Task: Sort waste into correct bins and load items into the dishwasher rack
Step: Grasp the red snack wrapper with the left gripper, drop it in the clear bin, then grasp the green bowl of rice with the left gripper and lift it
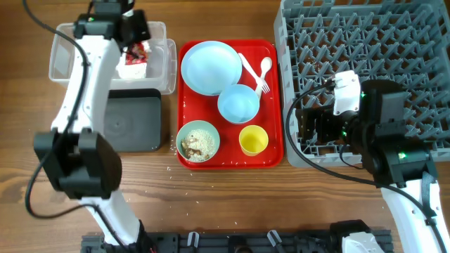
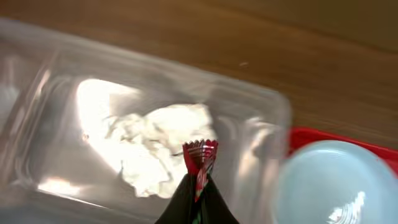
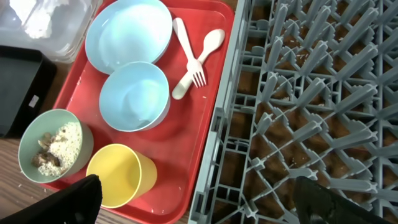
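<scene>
My left gripper [image 1: 133,31] hangs over the clear tub [image 1: 63,53], shut on the red-and-white wrapper [image 2: 200,155]. The white paper [image 2: 155,149] lies in the tub below it. The wrapper also shows in the overhead view [image 1: 135,60]. My right gripper [image 3: 199,205] is open and empty over the front-left corner of the grey rack [image 1: 365,42]. On the red tray [image 1: 232,163] sit a light blue plate [image 1: 211,67], a blue bowl [image 1: 238,103], a green bowl with food scraps [image 1: 197,140], a yellow cup [image 1: 253,140], and a white fork and spoon [image 1: 256,70].
The black tray [image 1: 133,123] lies in front of the clear tub, left of the red tray. A few crumbs lie on the wood near the red tray's front-left corner. The rack's near edge [image 3: 224,155] runs right beside the red tray.
</scene>
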Controlling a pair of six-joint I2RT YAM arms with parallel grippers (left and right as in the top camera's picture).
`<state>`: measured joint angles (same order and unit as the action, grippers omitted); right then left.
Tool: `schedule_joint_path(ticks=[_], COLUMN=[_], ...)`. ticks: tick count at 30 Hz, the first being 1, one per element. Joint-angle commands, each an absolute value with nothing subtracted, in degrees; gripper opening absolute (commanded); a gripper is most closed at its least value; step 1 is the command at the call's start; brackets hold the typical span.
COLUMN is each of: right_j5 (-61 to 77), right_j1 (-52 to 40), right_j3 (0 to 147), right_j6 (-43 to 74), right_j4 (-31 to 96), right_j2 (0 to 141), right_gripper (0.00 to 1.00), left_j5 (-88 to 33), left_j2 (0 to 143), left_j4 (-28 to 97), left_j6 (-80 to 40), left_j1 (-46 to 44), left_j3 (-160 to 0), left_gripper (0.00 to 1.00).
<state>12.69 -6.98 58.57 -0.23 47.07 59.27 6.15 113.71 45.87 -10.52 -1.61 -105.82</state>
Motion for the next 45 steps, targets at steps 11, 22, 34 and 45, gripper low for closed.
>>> schedule_joint_path(ticks=[11, 22, 34, 45], right_j5=[13.6, 13.7, 13.6, 13.7], right_j1=[-7.1, -7.1, -7.1, -7.1], right_j3=[59.9, 59.9, 59.9, 59.9], right_j6=[0.6, 0.7, 1.7, 1.7], right_j4=[46.3, 45.9, 45.9, 45.9], right_j2=[59.5, 59.5, 59.5, 59.5], right_gripper=[1.00, 1.00, 1.00, 1.00], left_j5=[-1.8, -13.1, -8.9, -6.7], left_j2=[116.6, 106.9, 106.9, 107.0], left_j4=[42.7, 66.7, 67.2, 47.7], left_j6=[-12.7, -12.7, -26.9, -31.8], left_j1=[2.4, -7.7, -24.0, -30.4], left_j3=[-106.3, -105.2, -89.7, -71.9], left_gripper=[0.85, 0.67, 0.62, 0.44])
